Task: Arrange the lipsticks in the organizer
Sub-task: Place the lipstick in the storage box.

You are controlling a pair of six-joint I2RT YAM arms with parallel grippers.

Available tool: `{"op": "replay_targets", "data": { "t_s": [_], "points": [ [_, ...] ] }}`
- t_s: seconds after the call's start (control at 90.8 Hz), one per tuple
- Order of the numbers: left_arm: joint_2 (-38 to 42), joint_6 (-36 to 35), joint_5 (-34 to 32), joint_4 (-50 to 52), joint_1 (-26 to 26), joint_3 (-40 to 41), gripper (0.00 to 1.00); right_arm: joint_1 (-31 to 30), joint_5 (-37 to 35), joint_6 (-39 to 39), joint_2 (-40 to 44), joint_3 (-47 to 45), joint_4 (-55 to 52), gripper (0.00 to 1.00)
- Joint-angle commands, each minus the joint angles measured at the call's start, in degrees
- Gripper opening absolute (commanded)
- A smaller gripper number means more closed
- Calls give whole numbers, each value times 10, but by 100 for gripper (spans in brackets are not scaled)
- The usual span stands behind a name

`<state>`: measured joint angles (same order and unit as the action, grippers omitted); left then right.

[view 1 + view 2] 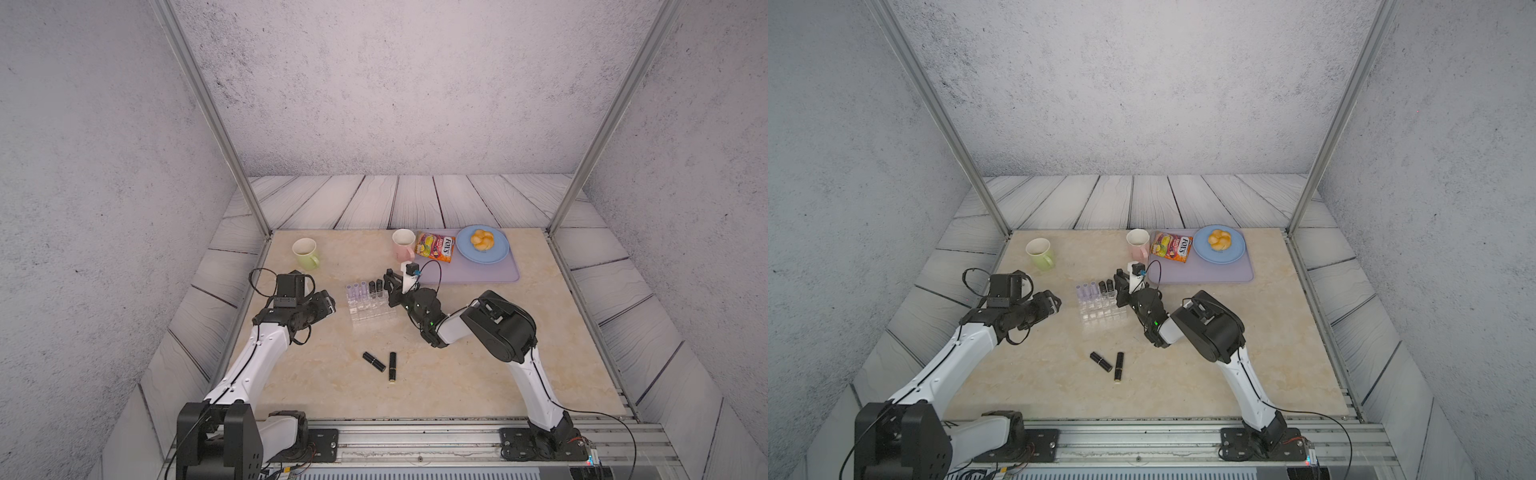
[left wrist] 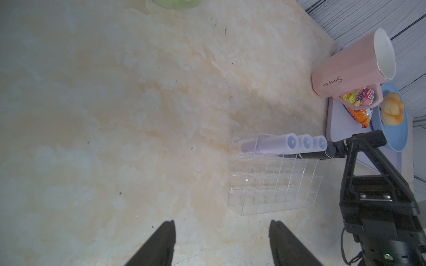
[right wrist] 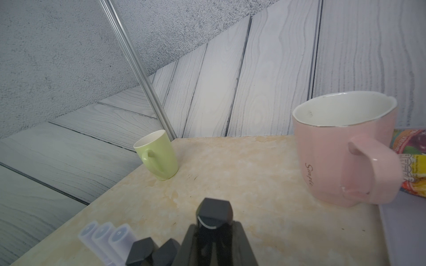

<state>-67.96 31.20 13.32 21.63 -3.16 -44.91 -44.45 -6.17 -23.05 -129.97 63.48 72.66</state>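
The task looks well past halfway. The organizer (image 1: pixel 372 314) stands at the centre of the frame in both top views. Its back row holds three lilac lipsticks (image 1: pixel 358 289) and, right beside them, two black lipsticks (image 1: pixel 375 286), all upright. The front rows are empty.

The right pincer (image 1: pixel 390 277) is closed on a sixth lipstick (image 3: pixel 214 213), a black one. It holds this upright just beside the black pair, at the right end of that row. I cannot tell whether it is seated in a compartment.

The left pincer (image 2: pixel 222 223) is open and empty, left of the organizer and apart from it.

Two more black ones lie flat on the desk (image 1: pixel 478 353) at lower centre, near each other but not touching: the left tube (image 1: pixel 374 361) and the right tube (image 1: pixel 392 366). So seating the held one and fetching these two is what I judge is left.

The desk is a beige marbled slab. Along its far edge stand:
- a green mug (image 1: pixel 305 252) at upper left
- a pink mug (image 1: pixel 404 243)
- a lilac mat (image 1: pixel 478 272) carrying a sweets bag (image 1: pixel 435 246) and a blue plate (image 1: pixel 500 255) with a bun (image 1: pixel 482 240)

Speckled grey walls (image 1: pixel 374 83) and pale plank panels (image 1: pixel 415 199) enclose the cell. Metal posts (image 1: pixel 208 112) stand at the far corners, and a rail (image 1: pixel 415 436) runs along the bottom of the frame.
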Motion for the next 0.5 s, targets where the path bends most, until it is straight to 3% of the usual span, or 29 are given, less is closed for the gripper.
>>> {"op": "replay_targets", "data": {
  "t_s": [0.0, 0.209, 0.484],
  "points": [
    [2, -1, 1, 6, 6, -6, 70, -2, -12, -12, -10, 7, -8, 6],
    [4, 1, 3, 6, 7, -5, 70, -20, -58, 11, -3, 5, -18, 0],
    [8, 4, 7, 5, 7, -4, 70, -40, -113, 56, 7, 9, -27, 0]
  ]
}}
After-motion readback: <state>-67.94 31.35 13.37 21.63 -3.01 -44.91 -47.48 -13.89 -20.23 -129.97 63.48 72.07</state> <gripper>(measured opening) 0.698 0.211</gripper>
